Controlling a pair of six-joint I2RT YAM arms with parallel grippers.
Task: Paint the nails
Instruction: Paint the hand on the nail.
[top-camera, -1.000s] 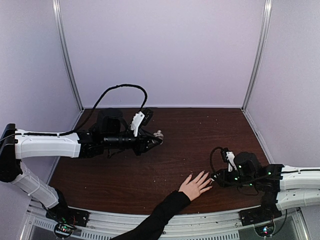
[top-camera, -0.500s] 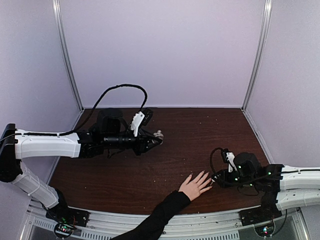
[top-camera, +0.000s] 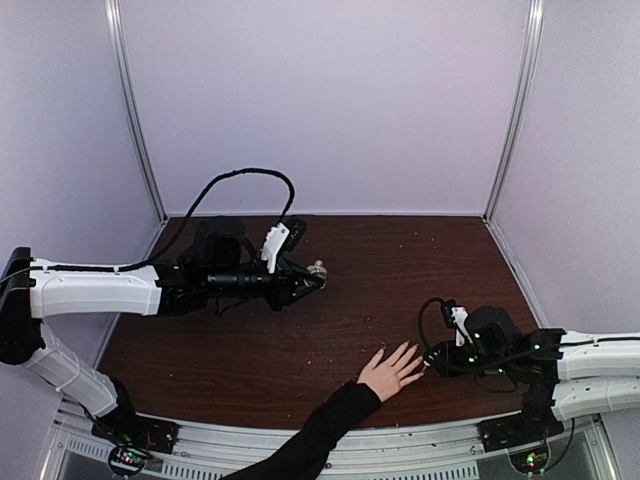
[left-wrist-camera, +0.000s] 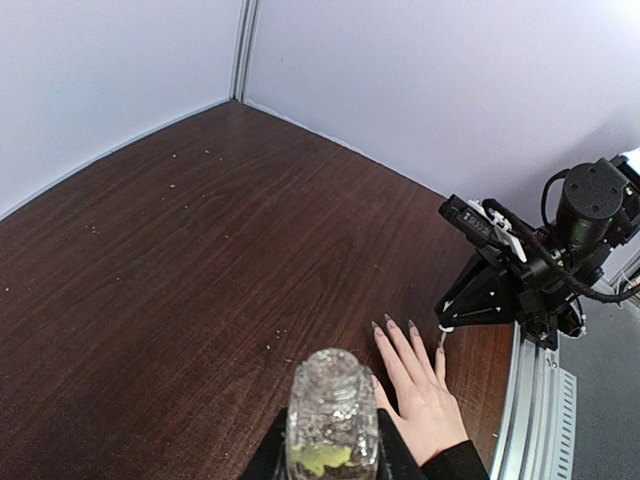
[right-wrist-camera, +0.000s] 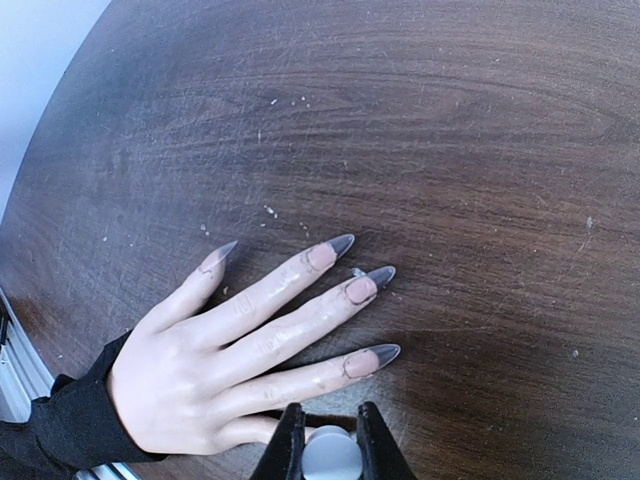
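Watching the right wrist view, I saw the nails (right-wrist-camera: 360, 290) at frame centre, tipping a hand (right-wrist-camera: 200, 370) flat on the table (right-wrist-camera: 450, 120). I judged them stiff but delicate: nothing to grip, only light strokes. The right gripper (right-wrist-camera: 331, 435) pinched a white cap (right-wrist-camera: 331, 458); the left gripper (left-wrist-camera: 333, 462) clamped a glass bottle (left-wrist-camera: 333, 395).

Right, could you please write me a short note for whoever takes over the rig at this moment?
Left gripper: shut on the clear bottle, well apart from the hand.
Right gripper: shut on a small white cap, over the hand's edge.
Hand flat on the table, fingers spread.
Done: cannot tell; the nails look translucent with no obvious colour.
Left: paint them.
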